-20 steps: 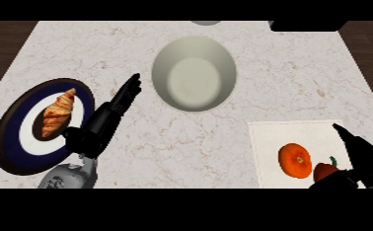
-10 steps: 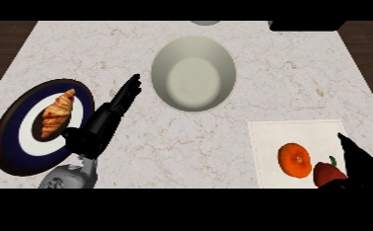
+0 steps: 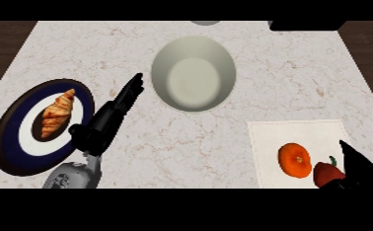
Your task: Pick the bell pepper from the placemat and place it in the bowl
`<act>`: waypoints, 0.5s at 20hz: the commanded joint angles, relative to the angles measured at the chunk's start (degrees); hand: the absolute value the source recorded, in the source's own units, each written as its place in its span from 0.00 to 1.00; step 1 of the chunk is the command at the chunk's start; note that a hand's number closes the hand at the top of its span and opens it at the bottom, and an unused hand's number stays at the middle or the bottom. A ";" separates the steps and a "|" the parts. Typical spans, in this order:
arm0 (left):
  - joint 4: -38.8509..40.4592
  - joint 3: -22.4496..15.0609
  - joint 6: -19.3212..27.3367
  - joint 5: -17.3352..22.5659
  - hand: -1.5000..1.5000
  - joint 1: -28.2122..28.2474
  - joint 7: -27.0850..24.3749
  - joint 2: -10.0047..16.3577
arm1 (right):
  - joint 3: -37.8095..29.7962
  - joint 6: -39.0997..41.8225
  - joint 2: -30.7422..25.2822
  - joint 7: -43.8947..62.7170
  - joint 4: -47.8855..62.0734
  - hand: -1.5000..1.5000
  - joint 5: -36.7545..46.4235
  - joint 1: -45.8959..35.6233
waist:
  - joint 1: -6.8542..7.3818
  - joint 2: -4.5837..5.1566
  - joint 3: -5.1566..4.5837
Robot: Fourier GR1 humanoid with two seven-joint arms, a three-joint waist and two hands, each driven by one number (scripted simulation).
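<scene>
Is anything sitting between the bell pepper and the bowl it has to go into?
Yes, the orange lies on the placemat right beside the bell pepper, on the side toward the bowl, so a low straight path would likely meet it. Past it only bare counter shows.

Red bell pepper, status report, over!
Left hand open, resting. Right hand open beside red bell pepper on white placemat. Round orange fruit alongside. Pale round bowl empty.
</scene>
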 commanded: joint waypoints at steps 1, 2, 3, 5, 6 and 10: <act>-1.11 1.81 -2.35 -0.36 0.50 2.21 -1.14 1.22 | -0.77 0.70 3.82 2.27 3.84 0.00 2.63 -2.60 | 0.18 -0.01 0.00; 0.27 1.81 -1.07 -1.07 0.50 0.59 -0.46 -0.94 | -1.80 -0.97 3.44 -3.23 5.23 0.00 3.37 0.78 | -0.01 -0.02 0.01; 1.43 2.13 -0.62 -1.90 0.50 -2.76 1.74 -1.34 | -0.97 0.62 4.24 1.60 0.28 0.00 3.72 1.68 | -0.15 -0.03 0.00; -2.93 3.46 -5.15 0.82 0.50 3.48 -0.85 1.81 | -4.27 0.11 3.27 -5.31 6.30 0.00 2.74 0.37 | 0.15 -0.03 0.01; 3.02 0.21 -1.28 -3.76 0.50 0.27 -2.70 -3.26 | -2.92 -1.05 4.63 -5.16 4.43 0.00 4.77 2.32 | -0.12 -0.01 0.00; -4.53 -0.22 -1.07 -3.09 0.50 2.48 3.03 -3.12 | -4.88 -2.81 3.13 -13.30 12.48 1.00 7.33 -4.57 | 0.36 -0.01 0.04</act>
